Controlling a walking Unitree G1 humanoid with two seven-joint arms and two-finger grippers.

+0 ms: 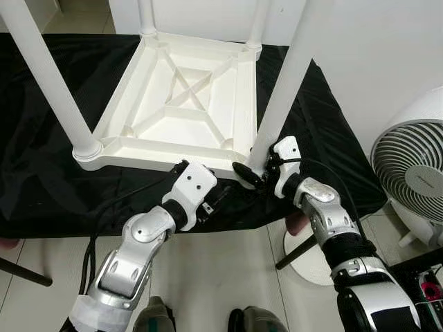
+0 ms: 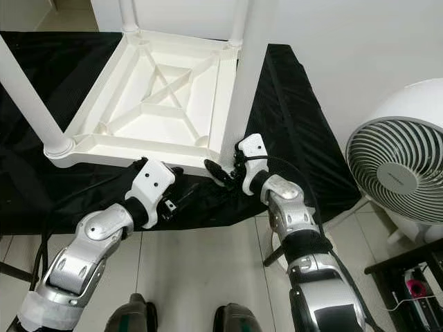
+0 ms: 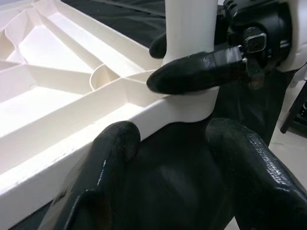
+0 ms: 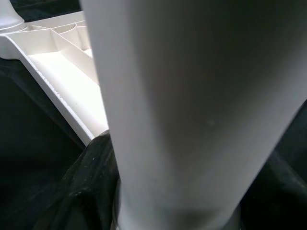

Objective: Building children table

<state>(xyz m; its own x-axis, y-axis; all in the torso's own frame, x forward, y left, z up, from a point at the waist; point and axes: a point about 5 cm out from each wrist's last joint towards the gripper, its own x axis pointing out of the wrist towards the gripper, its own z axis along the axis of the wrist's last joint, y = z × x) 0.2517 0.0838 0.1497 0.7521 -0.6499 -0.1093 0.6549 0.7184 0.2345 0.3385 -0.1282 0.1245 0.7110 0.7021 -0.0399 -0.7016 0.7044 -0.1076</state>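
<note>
The white children's table (image 1: 159, 155) lies upside down on a black cloth, ribbed underside facing up. Four white legs rise from its corners; the near right leg (image 1: 284, 90) stands in its socket. My right gripper (image 1: 252, 176) is shut on that leg's base, one finger (image 3: 192, 72) in front and one behind. In the right wrist view the leg (image 4: 192, 96) fills the space between the fingers. My left gripper (image 1: 214, 197) is open just below the table's front rim (image 3: 72, 143), left of that corner, with only black cloth between its fingers.
The black cloth (image 1: 41, 180) covers the work surface up to its front edge. A white floor fan (image 1: 412, 166) stands at the right, with a black rack (image 1: 422, 277) in front of it. A dark bar (image 1: 297, 252) slants over the tiled floor.
</note>
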